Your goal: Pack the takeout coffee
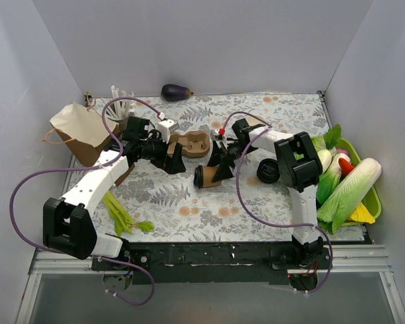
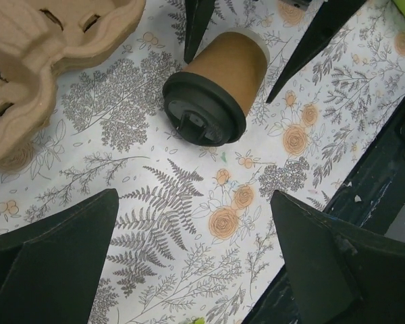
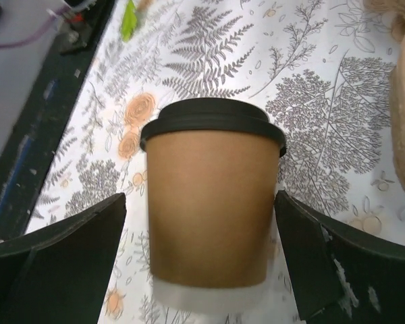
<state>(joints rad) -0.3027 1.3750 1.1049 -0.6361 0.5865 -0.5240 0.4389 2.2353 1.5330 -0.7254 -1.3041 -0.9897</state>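
Near edge of the bench (image 1: 189, 216): both arm bases; a green leafy stalk (image 1: 121, 214) lies at 8 o'clock. At 3 o'clock a green basket (image 1: 372, 199) holds mixed vegetables. Centre of bench: the takeout coffee (image 1: 206, 177) lies on its side, black lid on, resting on the floral cover. The right gripper (image 1: 221, 167) sits over it, jaws spread wide either side of the cup, no contact seen. The left gripper (image 1: 175, 160), just beside at 9 o'clock, jaws spread, holding nothing. Beyond, a pulp cup carrier (image 1: 191, 144). At 10 o'clock, a brown paper bag (image 1: 81, 131). At 12 o'clock, an eggplant (image 1: 175, 92).
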